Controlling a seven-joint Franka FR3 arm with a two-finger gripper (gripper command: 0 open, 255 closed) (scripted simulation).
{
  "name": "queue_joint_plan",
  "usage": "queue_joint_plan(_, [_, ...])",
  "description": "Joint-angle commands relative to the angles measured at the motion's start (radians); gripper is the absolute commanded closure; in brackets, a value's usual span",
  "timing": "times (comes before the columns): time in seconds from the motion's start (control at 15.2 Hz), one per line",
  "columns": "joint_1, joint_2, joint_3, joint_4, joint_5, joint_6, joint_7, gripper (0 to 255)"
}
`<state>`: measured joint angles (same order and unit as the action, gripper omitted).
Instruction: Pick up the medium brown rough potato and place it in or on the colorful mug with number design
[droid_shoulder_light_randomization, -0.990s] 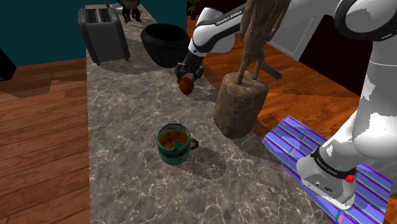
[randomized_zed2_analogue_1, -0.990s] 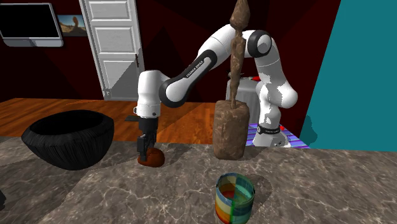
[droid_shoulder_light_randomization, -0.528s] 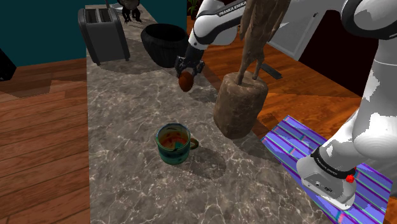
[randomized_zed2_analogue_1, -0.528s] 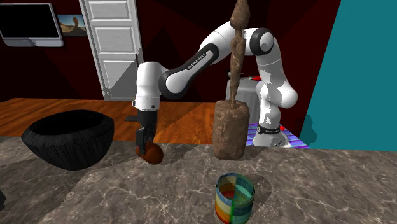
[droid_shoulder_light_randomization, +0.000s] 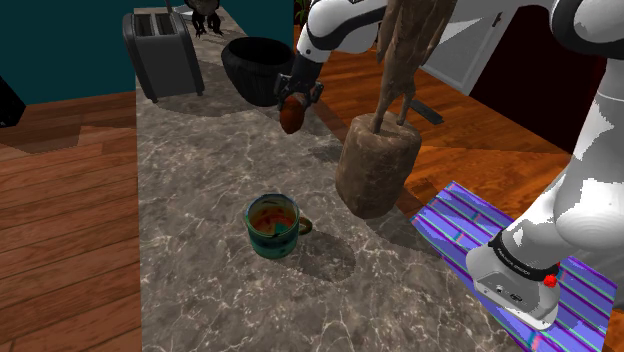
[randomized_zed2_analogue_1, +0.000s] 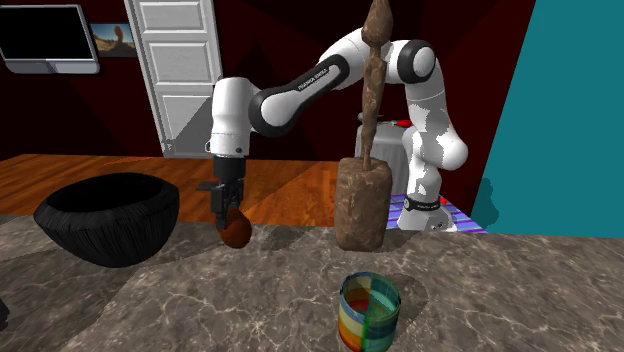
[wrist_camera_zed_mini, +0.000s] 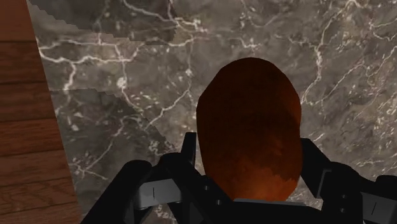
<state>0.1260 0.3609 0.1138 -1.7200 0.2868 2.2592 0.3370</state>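
Note:
My black gripper (droid_shoulder_light_randomization: 294, 106) (randomized_zed2_analogue_1: 233, 222) (wrist_camera_zed_mini: 249, 159) is shut on the reddish-brown potato (droid_shoulder_light_randomization: 293, 116) (randomized_zed2_analogue_1: 236, 231) (wrist_camera_zed_mini: 249, 133), which hangs clear above the marble counter (droid_shoulder_light_randomization: 200, 170). In the wrist view the potato sits clasped between both fingers (wrist_camera_zed_mini: 188, 149). The colorful striped mug (droid_shoulder_light_randomization: 272, 226) (randomized_zed2_analogue_1: 368, 311) stands upright on the counter, well toward the shoulder view's bottom from the gripper. Its mouth is open and its handle points to the shoulder view's right.
A brown rough statue of a thin figure on a thick base stands to the shoulder view's right of the gripper. A black bowl (droid_shoulder_light_randomization: 259, 68) (randomized_zed2_analogue_1: 108, 216) and a grey toaster (droid_shoulder_light_randomization: 162, 52) sit farther back. Wood floor (droid_shoulder_light_randomization: 60, 200) borders the counter.
The gripper has risen with the potato, lifting it off the counter and drifting slightly toward the black bowl. The mug has stayed put.

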Motion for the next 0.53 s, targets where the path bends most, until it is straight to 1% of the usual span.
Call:
queue_joint_plan(0.0, [0.0, -0.008, -0.001, 0.015, -0.004, -0.023, 0.007, 255])
queue_joint_plan(0.46, [-0.001, -0.036, -0.004, 0.069, -0.015, -0.103, 0.03, 255])
